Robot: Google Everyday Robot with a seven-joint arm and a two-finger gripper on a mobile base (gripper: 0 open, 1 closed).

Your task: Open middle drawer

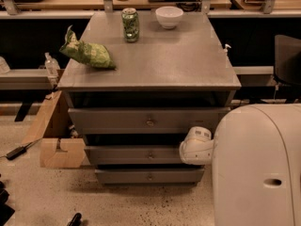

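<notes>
The grey cabinet (150,74) has three drawers. The middle drawer (127,155) is the second one down, with a small brass knob (151,155) at its centre. The taller top drawer (113,121) is above it and the narrow bottom drawer (127,176) below. My gripper (194,146) is at the white rounded end of the arm. It sits against the right end of the middle drawer's front, to the right of the knob. The big white arm body (258,168) fills the lower right and hides the cabinet's right side.
On the cabinet top are a green chip bag (87,53), a green can (130,25) and a white bowl (169,16). A cardboard box (59,145) stands on the floor to the left, with a black cable (19,150) beside it. A workbench runs behind.
</notes>
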